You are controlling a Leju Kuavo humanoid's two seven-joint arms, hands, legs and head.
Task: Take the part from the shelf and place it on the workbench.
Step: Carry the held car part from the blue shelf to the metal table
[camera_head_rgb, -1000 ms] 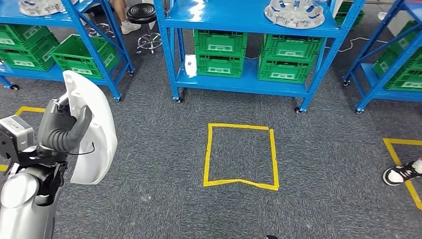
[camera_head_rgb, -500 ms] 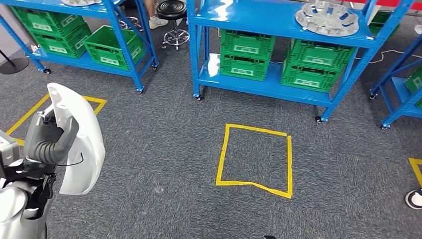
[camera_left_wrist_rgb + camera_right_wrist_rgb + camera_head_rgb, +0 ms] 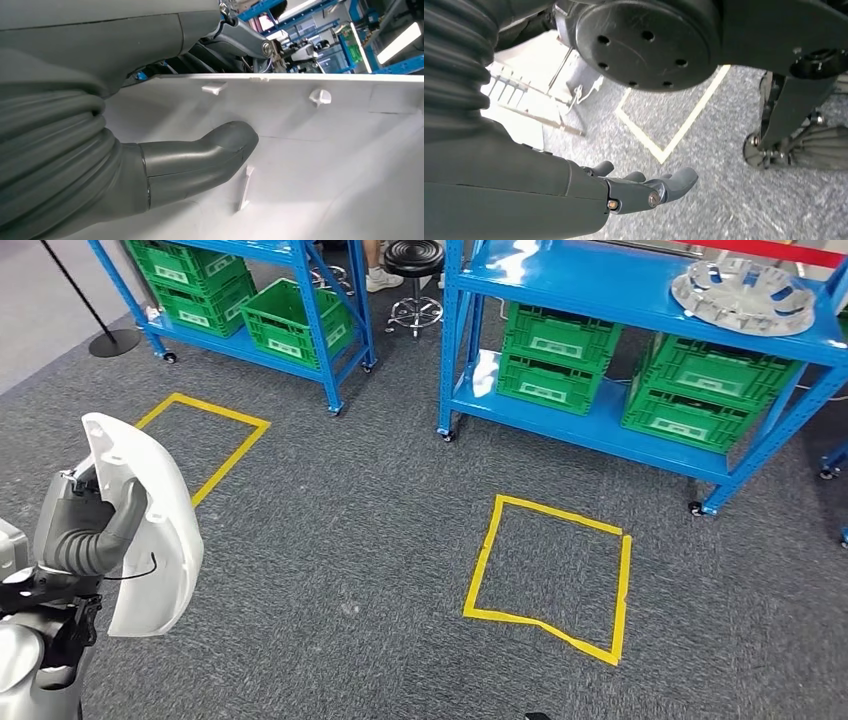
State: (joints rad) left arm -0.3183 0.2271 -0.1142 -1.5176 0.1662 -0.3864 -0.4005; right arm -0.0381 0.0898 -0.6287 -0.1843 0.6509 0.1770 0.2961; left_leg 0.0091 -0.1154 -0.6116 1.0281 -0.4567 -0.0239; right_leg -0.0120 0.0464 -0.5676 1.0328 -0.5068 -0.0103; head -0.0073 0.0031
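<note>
My left hand [image 3: 85,530] grips a large white curved plastic part [image 3: 150,540], held upright at the lower left of the head view, above the grey carpet. In the left wrist view my thick grey thumb [image 3: 200,160] presses on the part's [image 3: 325,150] white inner face, which carries small clips and ribs. My other fingers are hidden behind the part. My right hand [image 3: 644,187] hangs over the carpet with its fingers loosely spread and nothing in them.
A blue shelf [image 3: 600,285] ahead holds green crates [image 3: 560,360] and a silver wheel cover [image 3: 742,295]. A second blue shelf [image 3: 335,340] stands at the far left. Two yellow tape squares [image 3: 550,565] [image 3: 205,435] mark the carpet. A stool [image 3: 415,270] and a stanchion base [image 3: 112,340] stand further back.
The whole picture has shifted right, so the camera has turned left; a second yellow square and a stanchion are now more fully in view. The white part stays in my left hand.
</note>
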